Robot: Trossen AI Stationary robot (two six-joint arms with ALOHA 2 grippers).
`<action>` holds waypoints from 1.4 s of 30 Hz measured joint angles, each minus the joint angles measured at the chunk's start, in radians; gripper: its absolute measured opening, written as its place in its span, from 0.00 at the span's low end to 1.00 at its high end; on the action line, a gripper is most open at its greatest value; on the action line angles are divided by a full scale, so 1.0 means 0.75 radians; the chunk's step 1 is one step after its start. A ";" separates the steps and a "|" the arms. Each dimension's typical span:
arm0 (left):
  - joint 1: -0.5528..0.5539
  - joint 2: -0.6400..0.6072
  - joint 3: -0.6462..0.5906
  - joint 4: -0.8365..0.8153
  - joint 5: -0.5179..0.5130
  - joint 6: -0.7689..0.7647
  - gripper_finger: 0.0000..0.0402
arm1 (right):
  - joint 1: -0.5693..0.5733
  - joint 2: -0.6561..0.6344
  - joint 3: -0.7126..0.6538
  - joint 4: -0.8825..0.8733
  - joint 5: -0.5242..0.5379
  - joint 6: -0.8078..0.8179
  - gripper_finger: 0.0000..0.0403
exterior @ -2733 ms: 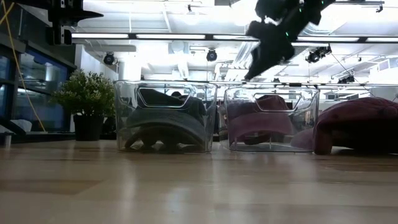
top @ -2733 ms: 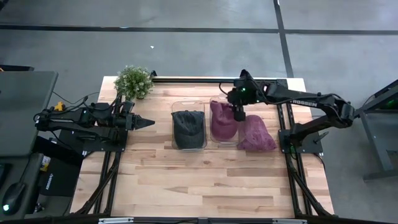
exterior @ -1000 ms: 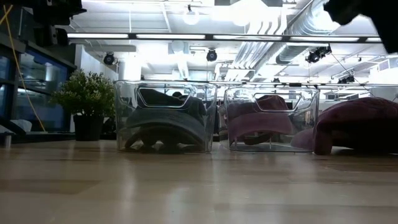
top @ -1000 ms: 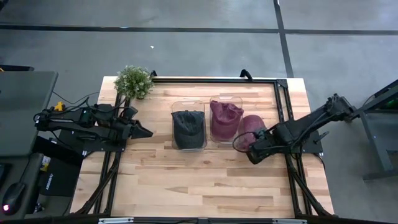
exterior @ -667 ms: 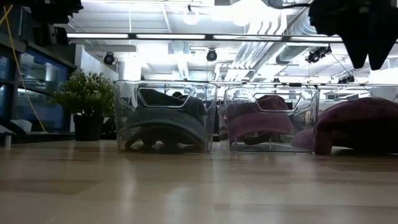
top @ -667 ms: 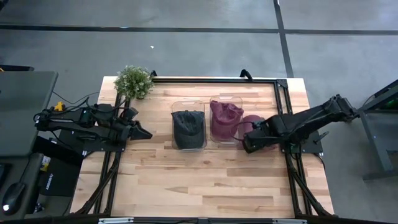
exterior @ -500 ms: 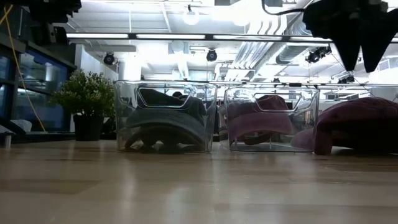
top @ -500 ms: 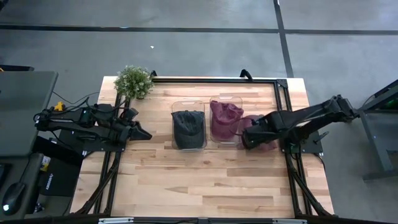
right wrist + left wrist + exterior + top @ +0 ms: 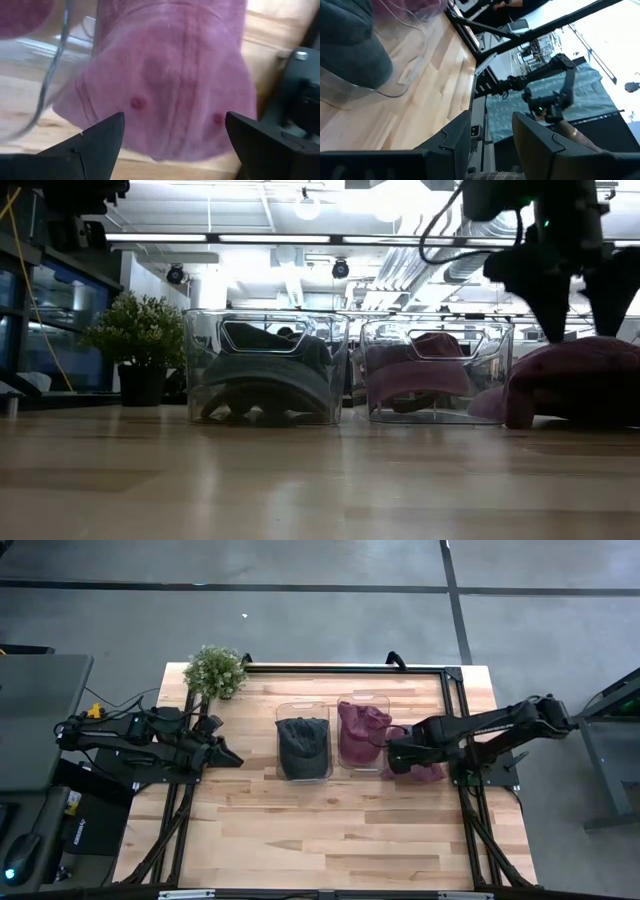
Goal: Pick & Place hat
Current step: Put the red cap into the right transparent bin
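A maroon hat [image 9: 428,769] lies crown up on the table, just right of two clear bins; it also shows in the low view [image 9: 580,380] and the right wrist view [image 9: 170,80]. My right gripper [image 9: 394,756] is open and hangs just above this hat, pointing down, with one finger on either side of the crown [image 9: 583,315]. The right bin [image 9: 362,732] holds another maroon hat. The left bin [image 9: 303,747] holds a dark grey hat. My left gripper [image 9: 226,753] is open and empty at the table's left side [image 9: 492,130].
A potted plant [image 9: 215,670] stands at the far left corner. A black frame rail [image 9: 340,667] runs along the far edge and another [image 9: 458,740] down the right side, close to the hat. Bare wood [image 9: 330,830] lies on the near half.
My right gripper has gone from the near side of the hat toward the table's far edge, and it has come down over the hat, staying open. The hat has kept still.
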 joint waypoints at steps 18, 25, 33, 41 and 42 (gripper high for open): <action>0.000 0.000 0.000 -0.040 0.048 -0.036 0.34 | -0.127 -0.163 -0.302 0.330 -0.088 0.033 0.49; 0.000 0.000 0.000 -0.040 0.047 -0.036 0.34 | -0.154 -0.163 -0.302 0.330 -0.071 0.024 0.19; 0.000 0.000 0.000 -0.040 0.046 -0.037 0.34 | -0.154 -0.163 -0.301 0.338 -0.094 -0.014 0.02; 0.000 0.000 0.000 -0.039 0.044 -0.046 0.34 | -0.153 -0.208 -0.225 0.260 -0.064 -0.051 0.01; 0.000 0.000 0.000 -0.039 0.044 -0.046 0.34 | -0.153 -0.220 -0.203 0.227 -0.056 -0.057 0.01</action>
